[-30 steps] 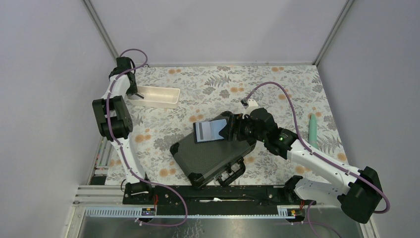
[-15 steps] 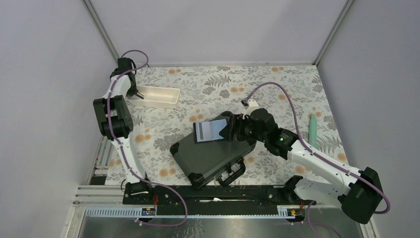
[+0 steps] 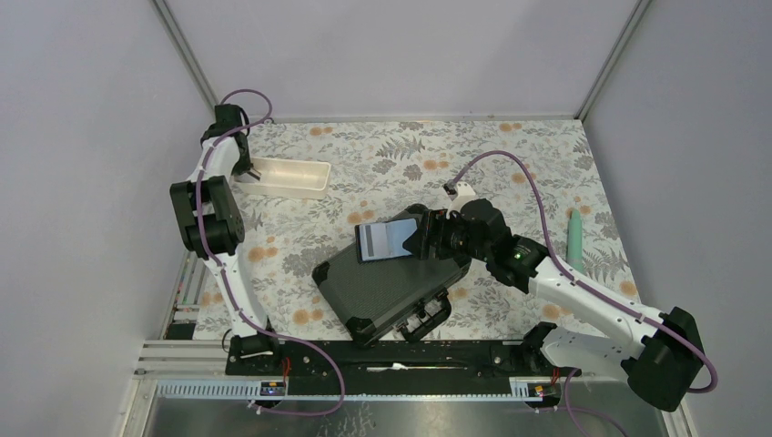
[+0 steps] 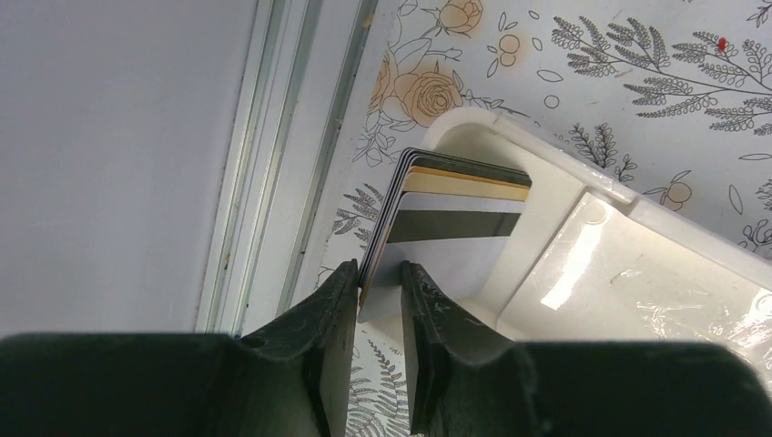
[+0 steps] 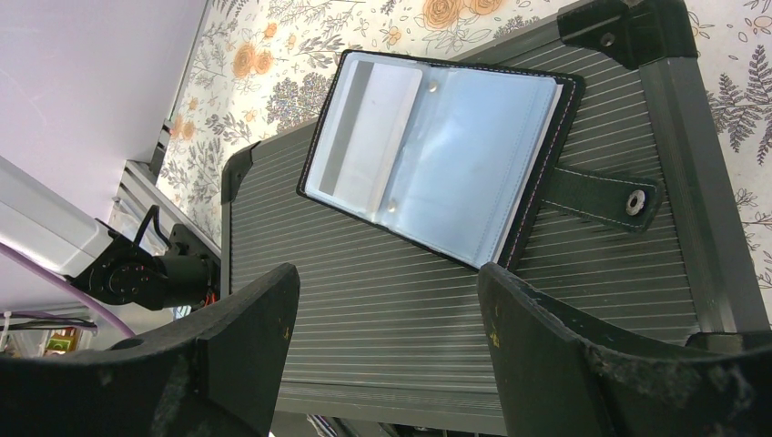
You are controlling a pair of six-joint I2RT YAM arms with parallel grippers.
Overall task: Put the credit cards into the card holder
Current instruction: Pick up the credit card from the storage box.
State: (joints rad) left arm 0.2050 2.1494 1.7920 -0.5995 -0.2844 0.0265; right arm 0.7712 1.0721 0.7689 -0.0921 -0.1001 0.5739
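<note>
Left wrist only: left pincer (image 4: 380, 284) seemingly clamped on credit cards (image 4: 455, 223); right pincer (image 5: 384, 284) apart.

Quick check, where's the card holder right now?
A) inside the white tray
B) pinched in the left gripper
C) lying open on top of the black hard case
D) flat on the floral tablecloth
C: the card holder lies spread open, pockets up, on the ribbed lid of the black hard case, as the right wrist and top views both show.
</note>
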